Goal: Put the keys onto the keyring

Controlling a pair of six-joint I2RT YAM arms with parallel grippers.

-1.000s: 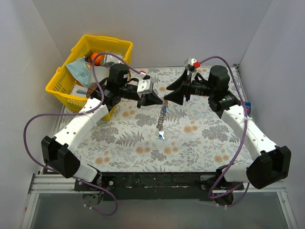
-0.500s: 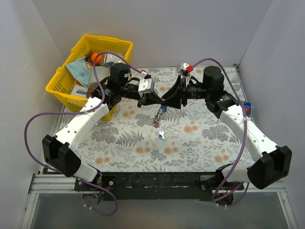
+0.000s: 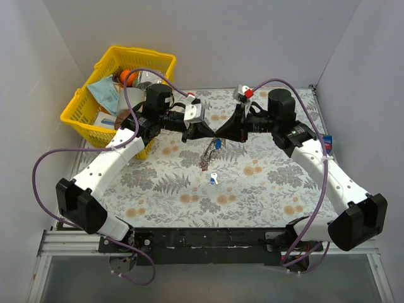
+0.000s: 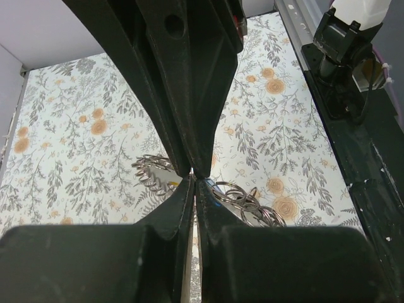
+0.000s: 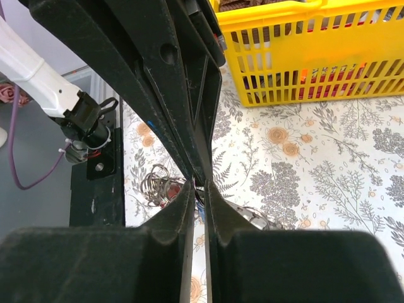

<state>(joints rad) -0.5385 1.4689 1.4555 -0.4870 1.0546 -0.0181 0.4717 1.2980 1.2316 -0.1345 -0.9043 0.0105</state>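
The keyring is a chain of thin silvery rings hanging above the middle of the floral mat. My left gripper is shut on its top end, and its fingertips are pressed together. My right gripper meets it tip to tip, its jaws closed down to a sliver on the same top end. A blue-headed key dangles just below the tips. In the right wrist view, rings bunch left of that gripper, with a red key head among them. Another key, with a pale head, lies loose on the mat.
A yellow basket full of odds and ends stands at the mat's back left, beside the left arm. White walls close in the sides and back. A small blue object sits at the mat's right edge.
My right gripper has shifted slightly beside the left gripper's tips and its jaws have closed. The ring chain still hangs about as far down as before. The left gripper stayed shut.
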